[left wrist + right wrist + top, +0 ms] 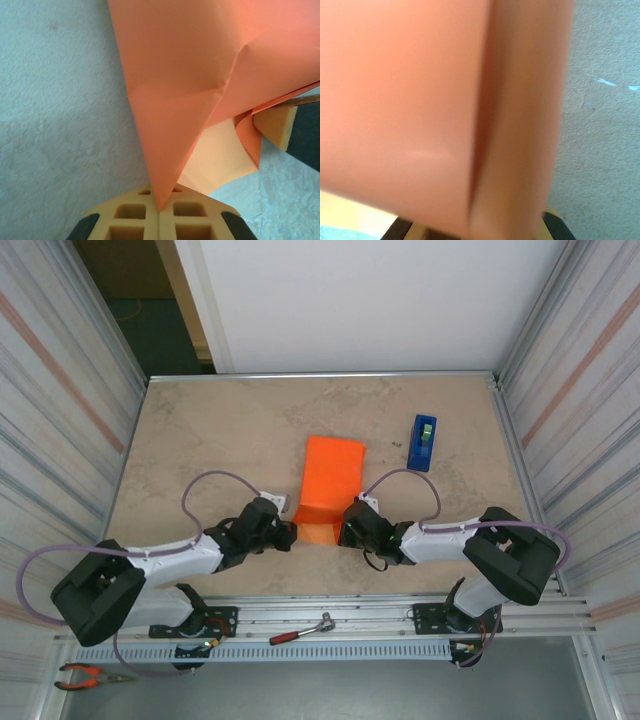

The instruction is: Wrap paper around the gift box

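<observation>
right pincer [346, 528] mostly behind blurred orange paper [420, 100]

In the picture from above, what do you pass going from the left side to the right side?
Red-handled pliers → left gripper, pinching the paper's corner → orange paper → blue tape dispenser.

Bright orange matte paper sheet [435, 110], blurred at the right wrist camera, hides fingertips of the right gripper [345, 528]; left wrist view's bottom edge crops the left gripper [160, 207].
</observation>
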You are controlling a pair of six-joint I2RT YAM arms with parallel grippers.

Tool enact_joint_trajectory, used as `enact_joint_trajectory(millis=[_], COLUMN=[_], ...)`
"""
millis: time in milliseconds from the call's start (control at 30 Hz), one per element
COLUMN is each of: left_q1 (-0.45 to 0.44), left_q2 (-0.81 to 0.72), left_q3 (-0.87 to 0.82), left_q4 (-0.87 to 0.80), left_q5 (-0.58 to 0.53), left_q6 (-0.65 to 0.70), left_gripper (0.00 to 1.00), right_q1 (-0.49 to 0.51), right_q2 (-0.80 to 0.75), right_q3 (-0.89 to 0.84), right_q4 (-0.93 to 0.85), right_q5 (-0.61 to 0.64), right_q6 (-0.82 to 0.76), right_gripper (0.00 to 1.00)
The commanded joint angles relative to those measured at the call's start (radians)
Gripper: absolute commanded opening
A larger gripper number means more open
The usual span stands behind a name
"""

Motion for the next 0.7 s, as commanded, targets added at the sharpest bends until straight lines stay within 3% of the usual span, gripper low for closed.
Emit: enact_joint_trajectory(millis=[0,667], left_q1=[-0.008,-0.008], left_q2=[-0.02,0.053], left_q3=[0.013,0.005], left_q4=[-0.05,0.254], left_q5=[-0.021,0.136], left_q6=[-0.016,-0.065], left_gripper=[0.0,0.01], right_q1=[0.012,0.018], right_q2=[0.029,0.05], right_q3=[-0.009,0.005], right_q4=[-0.077,-0.081], right_q5=[-0.009,-0.01], right_q6=[0.022,0.021], right_gripper=[0.0,0.0])
